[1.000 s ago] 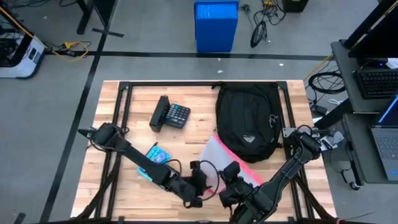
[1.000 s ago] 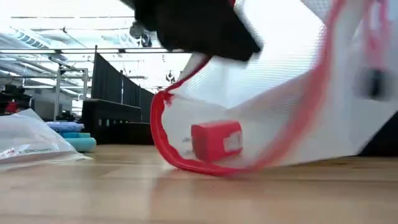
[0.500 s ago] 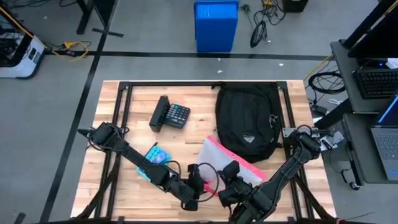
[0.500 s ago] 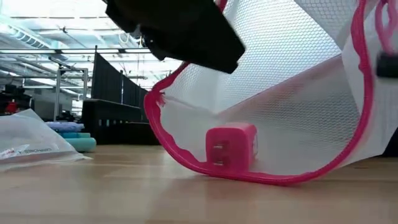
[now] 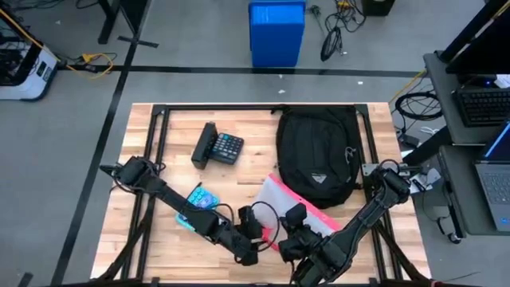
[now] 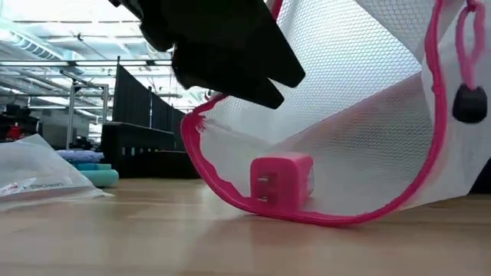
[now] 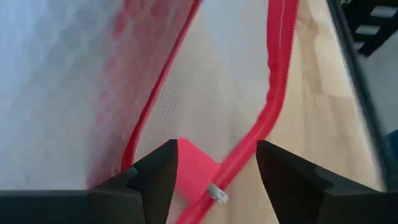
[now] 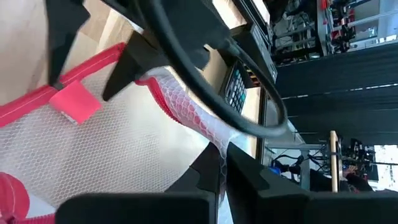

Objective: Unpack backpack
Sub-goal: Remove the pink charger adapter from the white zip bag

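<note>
Compared with a second ago, now steadier and wider open: the mouth of the mesh pouch (image 6: 368, 115), its pink zipper edge resting on the table (image 6: 153, 238) in the centre of the low view. Inside, pink charger cube (image 6: 281, 184) settled upright, no longer sliding. Probably means the pouch is already out of the backpack and only its contents remain to take.

Left gripper (image 7: 214, 165) lowered a little toward the mouth, hanging at upper left of the low view, jaws spread apart with the cube and the zipper showing between them, not yet touching either. Right gripper (image 8: 219, 163) at lower centre of the high view, jaws pressed together on the mesh, lifting the pouch wall.

Farther, at left of the low view, a clear plastic bag (image 6: 38, 172). Farthest, in upper right centre of the high view, the backpack (image 5: 317, 151) lying flat, and the calculator (image 5: 221, 147) left of it.
</note>
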### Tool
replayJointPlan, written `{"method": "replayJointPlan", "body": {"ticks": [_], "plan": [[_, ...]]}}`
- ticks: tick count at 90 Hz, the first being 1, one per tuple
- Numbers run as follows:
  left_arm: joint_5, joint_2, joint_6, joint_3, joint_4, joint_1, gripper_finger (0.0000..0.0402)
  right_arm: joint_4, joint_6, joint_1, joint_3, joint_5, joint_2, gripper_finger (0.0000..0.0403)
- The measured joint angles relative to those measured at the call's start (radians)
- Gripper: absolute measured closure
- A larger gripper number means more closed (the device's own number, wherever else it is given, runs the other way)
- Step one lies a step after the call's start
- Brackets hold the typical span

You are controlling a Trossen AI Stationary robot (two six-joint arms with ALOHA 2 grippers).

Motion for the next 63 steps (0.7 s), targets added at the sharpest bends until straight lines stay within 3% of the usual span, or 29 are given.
{"method": "replayJointPlan", "body": {"ticks": [13, 26, 63], "plan": [[-0.003, 0.022, 0.188, -0.001, -0.002, -0.003, 0.0194, 0.004, 0.001, 0.000, 0.000, 0.000, 0.000, 0.0403], [0.045, 0.047, 0.273, 0.000, 0.010, -0.002, 0.0194, 0.007, 0.001, 0.000, 0.000, -0.003, 0.000, 0.0403], [0.009, 0.078, 0.332, -0.001, 0.017, 0.032, 0.0194, 0.014, 0.000, -0.005, 0.000, -0.026, 0.000, 0.0403]]}}
